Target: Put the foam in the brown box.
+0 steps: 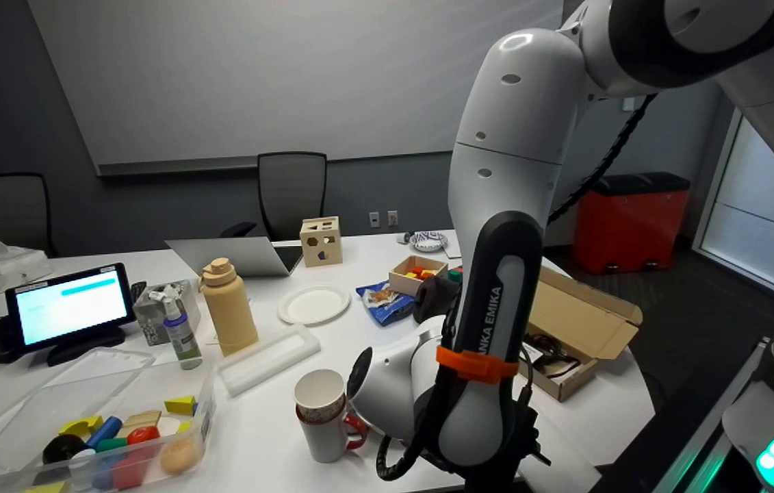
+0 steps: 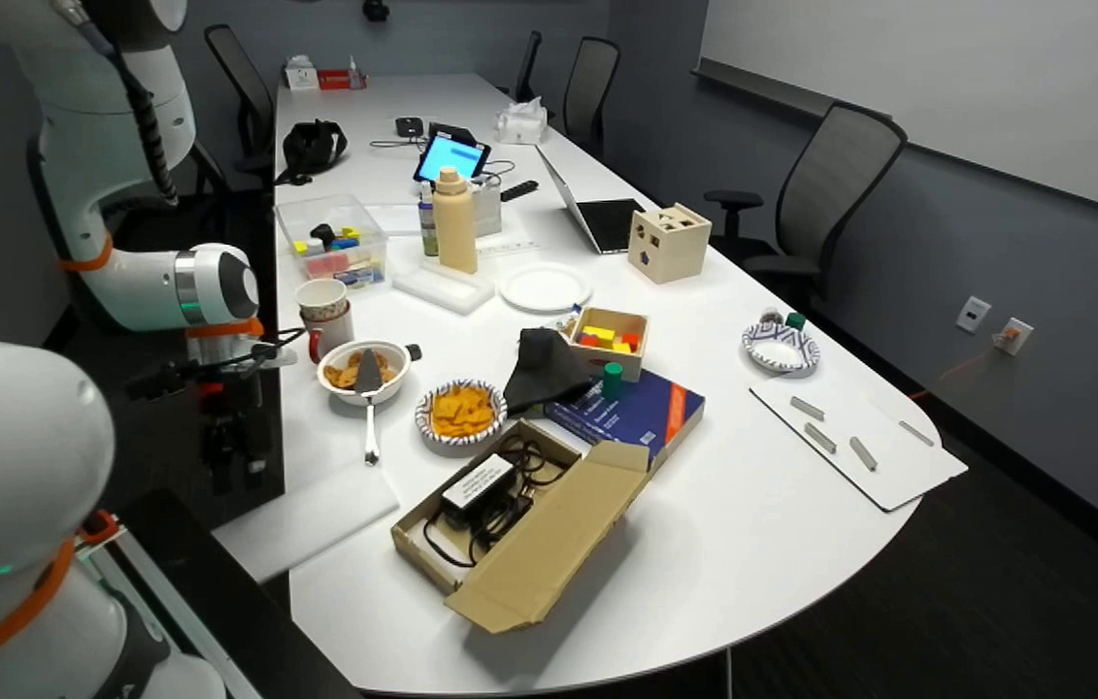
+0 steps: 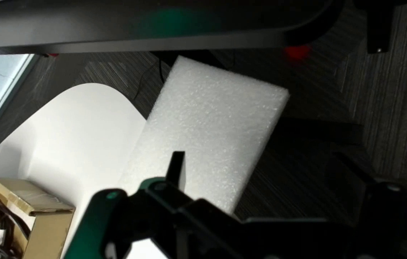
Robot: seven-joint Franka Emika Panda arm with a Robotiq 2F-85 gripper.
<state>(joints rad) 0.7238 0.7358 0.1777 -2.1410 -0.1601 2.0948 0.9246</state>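
The gripper [image 3: 259,154] is held beside the edge of the white table [image 2: 733,544], and its 2 fingers [image 3: 177,163] are pointed down. In the wrist view the fingers are spread wide apart, with a gap between them. The foam [image 3: 210,122], a flat white slab, is laid partly on the table, and 1 end is stuck out past the edge, over the dark floor [image 3: 397,90]. Whether the foam is touched by a finger cannot be told. The brown box [image 2: 424,561] is seen on the table, near the foam. Its big lid [image 2: 558,544] is folded back, and black cords [image 2: 495,529] and a black block [image 2: 479,493] with a white label are kept inside. In an exterior view, a patterned bowl [image 2: 423,416] is filled with orange chips [image 2: 461,413], and next to it a spatula [image 2: 369,374] is laid in a white bowl [image 2: 345,396]. In both exterior views, a cup [image 1: 318,392] is set inside a mug [image 1: 324,438] with a red handle.
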